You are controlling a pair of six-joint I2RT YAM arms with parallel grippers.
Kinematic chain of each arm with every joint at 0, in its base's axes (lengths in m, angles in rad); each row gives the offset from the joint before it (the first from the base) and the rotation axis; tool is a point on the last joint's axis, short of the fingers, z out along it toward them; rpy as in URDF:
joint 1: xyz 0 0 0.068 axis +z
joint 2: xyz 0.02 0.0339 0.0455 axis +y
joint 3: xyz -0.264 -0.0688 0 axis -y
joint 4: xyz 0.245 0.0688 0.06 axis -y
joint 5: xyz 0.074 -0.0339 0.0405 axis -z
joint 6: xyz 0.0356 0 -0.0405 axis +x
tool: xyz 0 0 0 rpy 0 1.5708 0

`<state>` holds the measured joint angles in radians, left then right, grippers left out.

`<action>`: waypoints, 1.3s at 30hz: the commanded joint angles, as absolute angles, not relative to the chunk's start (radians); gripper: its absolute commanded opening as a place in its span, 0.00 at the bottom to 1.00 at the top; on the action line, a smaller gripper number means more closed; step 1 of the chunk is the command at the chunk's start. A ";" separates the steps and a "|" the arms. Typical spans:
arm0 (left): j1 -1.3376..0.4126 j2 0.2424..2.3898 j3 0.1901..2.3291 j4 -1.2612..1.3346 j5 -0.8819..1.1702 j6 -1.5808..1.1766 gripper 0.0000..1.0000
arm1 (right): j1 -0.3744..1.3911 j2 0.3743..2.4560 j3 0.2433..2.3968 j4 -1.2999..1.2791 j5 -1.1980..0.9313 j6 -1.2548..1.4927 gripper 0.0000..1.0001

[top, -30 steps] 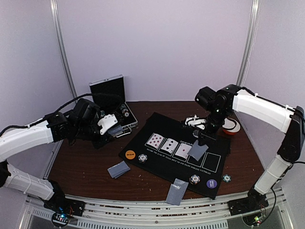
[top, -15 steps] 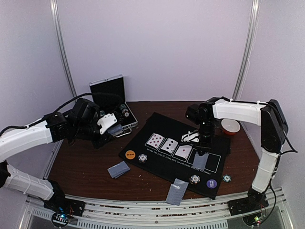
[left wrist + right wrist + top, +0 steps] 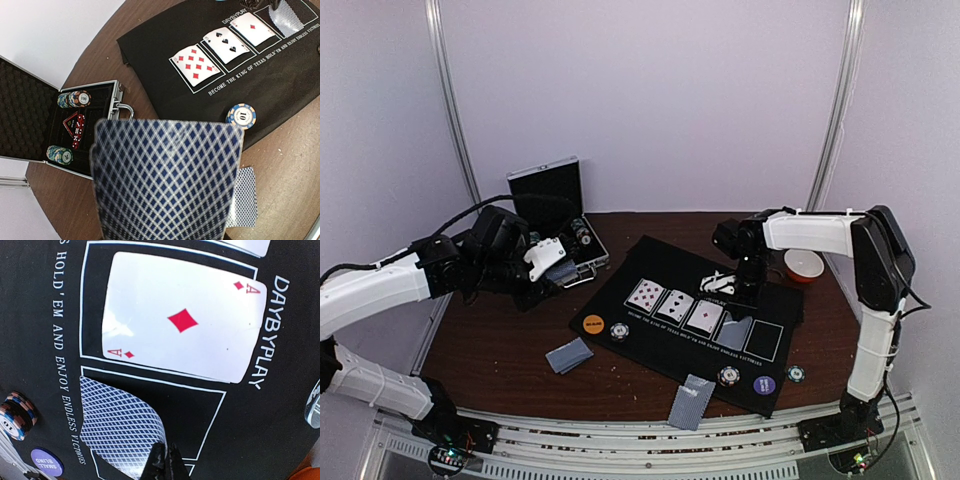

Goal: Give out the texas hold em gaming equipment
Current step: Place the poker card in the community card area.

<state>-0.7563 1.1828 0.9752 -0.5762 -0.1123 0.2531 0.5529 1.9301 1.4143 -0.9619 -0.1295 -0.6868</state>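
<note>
Here we are over the black mat (image 3: 240,430), and the right gripper (image 3: 165,462) has its fingertips pinched tight on the near edge of a face-down card (image 3: 117,425). The card bows up in a curl, its far part lying in the fourth white rectangle, just beside the ace of diamonds (image 3: 182,320). We read this as seating that card in its box, so the trick is to go low and flat and let the curl relax onto the cloth. Then we square it inside the outline, and only then part the fingers, because letting go while it is bent could make it spring or skate sideways. We want no nudge to the ace next door, and a chip (image 3: 17,415) and the purple button (image 3: 46,462) sit near the card's outer side. Over on the other side, the left gripper (image 3: 545,262) hangs near the open case (image 3: 30,125), holding a blue-backed card (image 3: 165,180) up before its camera; one card or a stack, we cannot tell. The orange-and-white bowl (image 3: 803,265) sits close, just off the mat beyond the right arm.
</note>
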 commanded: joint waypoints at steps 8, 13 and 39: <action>-0.759 1.166 0.974 -0.529 -0.115 0.259 0.36 | 0.531 1.967 1.386 -0.932 -0.120 -0.696 0.00; -0.759 1.169 0.977 -0.530 -0.115 0.259 0.36 | 0.518 1.977 1.379 -0.927 -0.103 -0.692 0.00; -0.759 1.165 0.974 -0.533 -0.118 0.257 0.36 | 0.502 2.015 1.424 -0.893 -0.144 -0.642 0.00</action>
<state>-0.7563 1.1828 0.9752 -0.5762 -0.1135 0.2535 0.5098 1.9881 1.3914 -0.8951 -0.1238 -0.6567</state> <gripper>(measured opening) 0.359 0.017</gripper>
